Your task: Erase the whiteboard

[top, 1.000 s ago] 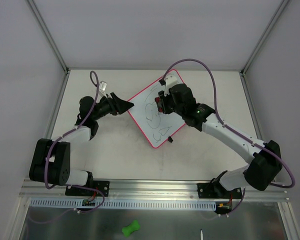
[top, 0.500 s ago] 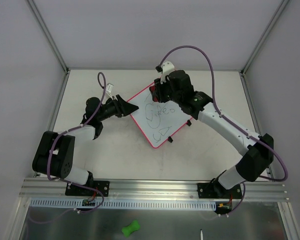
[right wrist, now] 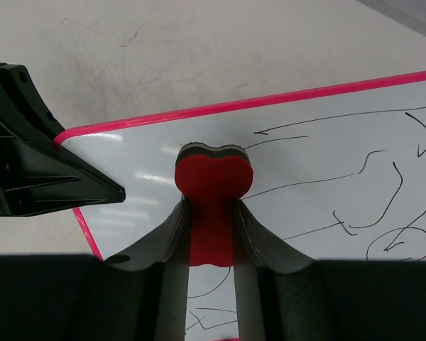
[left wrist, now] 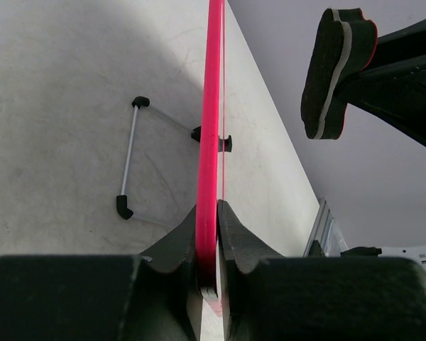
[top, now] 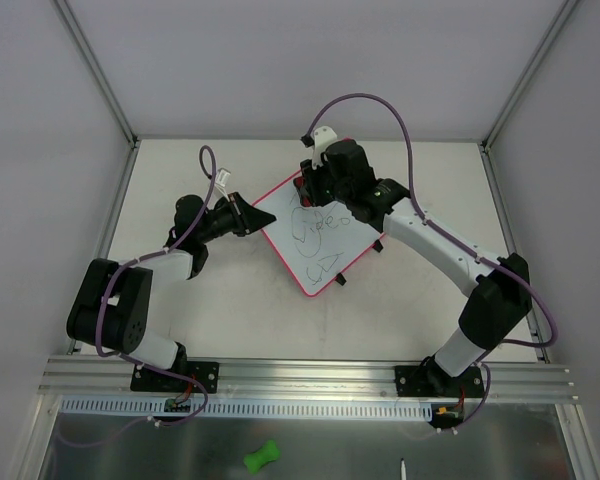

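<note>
Left gripper (left wrist: 208, 213), newly closed, clamps the whiteboard (top: 352, 238) at its 9 o'clock corner; right gripper (right wrist: 211, 213) pinches the eraser (right wrist: 213, 177) near 11 o'clock (board steadied; scribbles remain).

The whiteboard (left wrist: 211, 106), seen edge-on, is being pinched at its pink frame between the left fingers (left wrist: 177, 245); an eraser (left wrist: 337, 71) is being held at upper right.

On my feed the pale, scuffed table (top: 230, 305) carries the whiteboard (top: 325, 262) near its middle, turned like a diamond, corners toward six and nine o'clock, scribbles (top: 323, 224) on its face, a black clip (top: 341, 280) at five o'clock
</note>
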